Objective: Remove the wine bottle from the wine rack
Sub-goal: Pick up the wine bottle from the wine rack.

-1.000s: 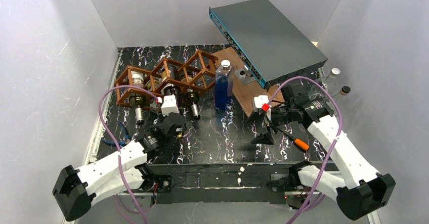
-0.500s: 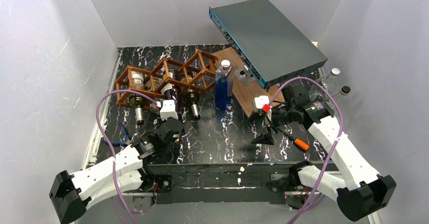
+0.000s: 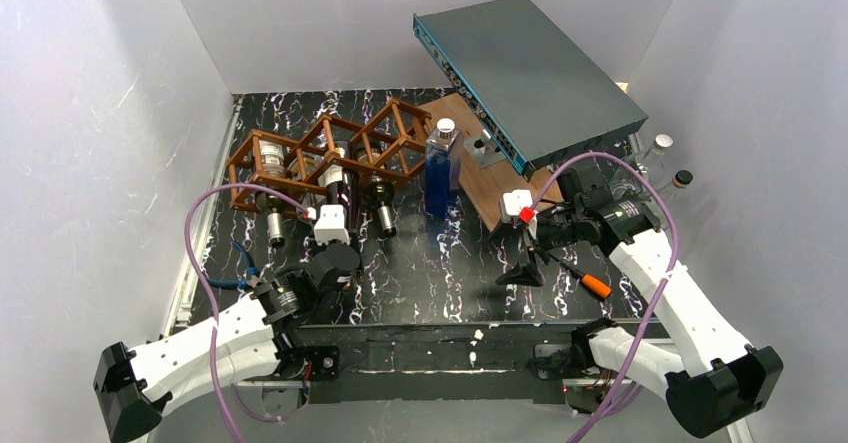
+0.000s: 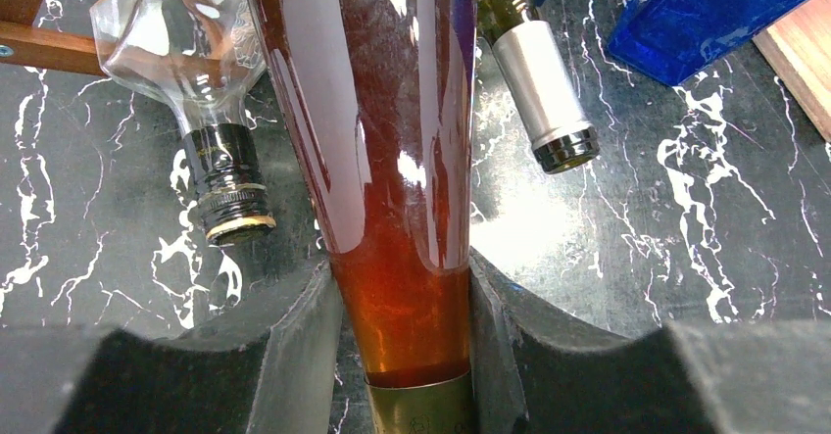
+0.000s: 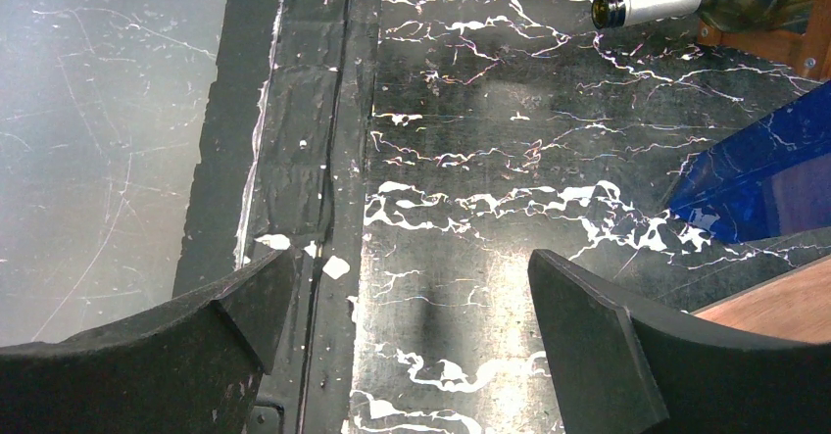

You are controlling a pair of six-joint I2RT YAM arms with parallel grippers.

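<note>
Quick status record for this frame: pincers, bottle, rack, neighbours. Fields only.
left pincer: shut on wine bottle neck
right pincer: open, empty, over the table
wine bottle: amber, lying, far end in wine rack middle cell
neighbours: black-capped bottle and silver-capped bottle, one each side, in the rack
task: bottle apparently not yet clear of rack

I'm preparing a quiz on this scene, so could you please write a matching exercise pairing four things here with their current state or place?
Things:
1. amber bottle
2. blue bottle
3. right pincer
4. screwdriver

States:
A. upright beside the wine rack
B. open, empty
C. neck clamped in the left pincer
D. lying flat on the table

Pairs: 1-C, 2-A, 3-B, 4-D.
</note>
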